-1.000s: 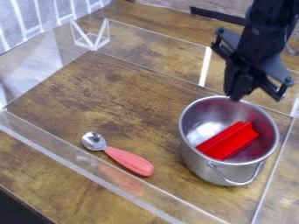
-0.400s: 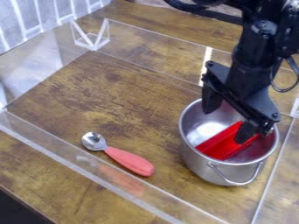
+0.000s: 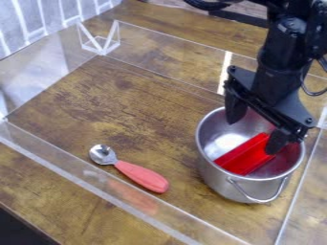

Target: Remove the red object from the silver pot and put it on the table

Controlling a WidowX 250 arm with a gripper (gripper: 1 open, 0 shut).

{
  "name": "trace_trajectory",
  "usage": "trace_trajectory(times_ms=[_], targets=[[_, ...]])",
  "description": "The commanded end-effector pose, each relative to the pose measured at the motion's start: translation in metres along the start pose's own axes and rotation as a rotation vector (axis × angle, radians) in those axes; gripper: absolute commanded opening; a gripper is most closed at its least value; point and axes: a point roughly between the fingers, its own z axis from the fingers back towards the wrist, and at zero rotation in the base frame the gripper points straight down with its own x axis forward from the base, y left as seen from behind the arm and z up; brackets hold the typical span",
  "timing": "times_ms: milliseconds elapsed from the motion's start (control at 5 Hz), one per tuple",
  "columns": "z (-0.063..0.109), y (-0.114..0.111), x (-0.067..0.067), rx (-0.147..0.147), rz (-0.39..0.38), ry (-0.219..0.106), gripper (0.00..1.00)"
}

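Observation:
The silver pot (image 3: 225, 178) stands at the right of the wood-grain table (image 3: 141, 105). The red object (image 3: 243, 155), a thick, ridged bright red block, lies tilted inside it, leaning toward the far right wall. My black gripper (image 3: 261, 132) points down into the pot's mouth, directly over the block. Its jaws stand wide open, one finger by the pot's left rim and the other low over the block's upper right end. The fingers hide part of the block, and nothing is gripped.
A silver spoon with a red-orange handle (image 3: 129, 168) lies near the front wall, left of the pot. Low clear acrylic walls (image 3: 76, 172) border the table. A small clear stand (image 3: 98, 38) sits at the back left.
The gripper, shut above the pot's far rim a second ago, has opened wide and sunk toward the red block. Over the last half second it barely moved.

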Motion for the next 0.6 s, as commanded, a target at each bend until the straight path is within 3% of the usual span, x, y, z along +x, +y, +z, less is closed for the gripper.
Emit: trace_trajectory(times_ms=[0, 400], targets=[[0.003, 0.014, 0.003, -0.011, 0.034, -0.046, 1.00], [-0.025, 0.012, 0.000, -0.021, 0.063, -0.017, 1.00]])
